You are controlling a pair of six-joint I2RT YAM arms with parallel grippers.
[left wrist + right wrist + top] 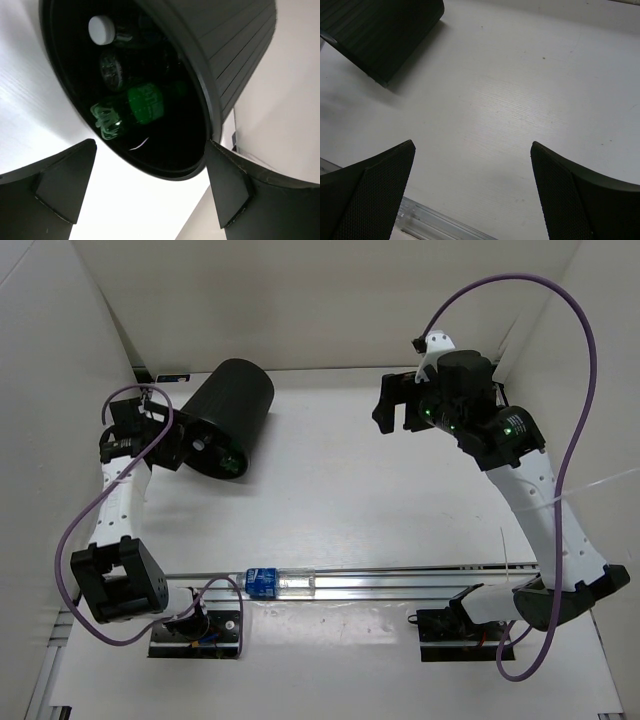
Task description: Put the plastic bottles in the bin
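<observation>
Black ribbed bin (240, 400), green bottle (145, 104), clear bottle (284, 583) with blue label, white table (340, 490), purple cables (595, 350).

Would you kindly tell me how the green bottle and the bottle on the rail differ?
The green bottle lies inside the bin; the rail bottle lies outside it. The green bottle is tinted; the rail bottle is clear with a blue label. Both lie on their sides.

bin (240, 400): 1 | green bottle (145, 105): 1 | clear bottle (275, 582): 1 outside, probably 2 more inside the dark bin, one white cap (101, 29) showing | rail (420, 580): 1 | grippers: 2, left gripper (150, 145), right gripper (472, 144)
</observation>
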